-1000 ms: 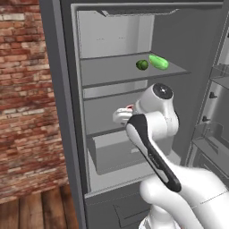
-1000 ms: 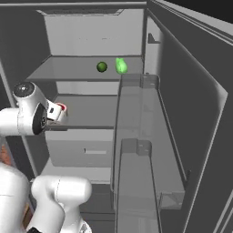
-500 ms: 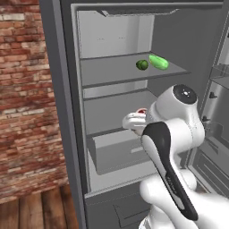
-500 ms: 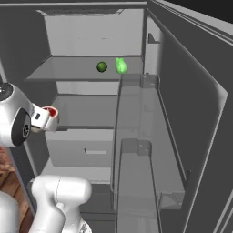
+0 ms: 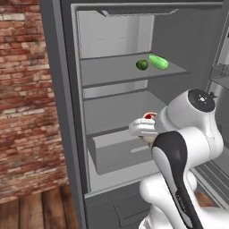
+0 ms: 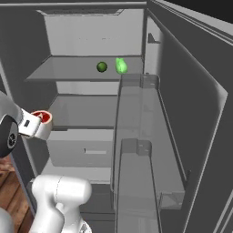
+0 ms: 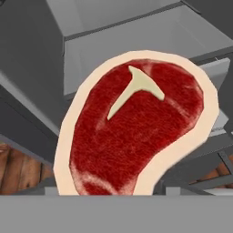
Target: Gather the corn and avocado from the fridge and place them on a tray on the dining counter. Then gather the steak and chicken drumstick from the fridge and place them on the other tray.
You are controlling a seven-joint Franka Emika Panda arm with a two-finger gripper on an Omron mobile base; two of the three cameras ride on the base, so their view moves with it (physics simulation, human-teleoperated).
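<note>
The steak (image 7: 136,132) is a raw red slab with a pale fat rim and a T-shaped bone. In the hand view it sits close to the camera and covers the fingertips. My gripper (image 5: 147,124) is shut on the steak (image 5: 150,116) and holds it in front of the open fridge at the height of the middle shelf. From the right base view the gripper (image 6: 38,124) and the steak (image 6: 42,117) sit at the left, just outside the fridge's side wall.
A dark green round fruit (image 5: 142,65) and a bright green oblong one (image 5: 159,61) lie on the upper shelf (image 5: 112,71). A drawer (image 5: 118,150) stands below the held steak. The open door with its bins (image 6: 136,136) is on the right, a brick wall (image 5: 27,103) on the left.
The hand has drawn back out of the fridge with the steak in it, and the arm's elbow has swung toward the door side. The two green fruits have stayed put.
</note>
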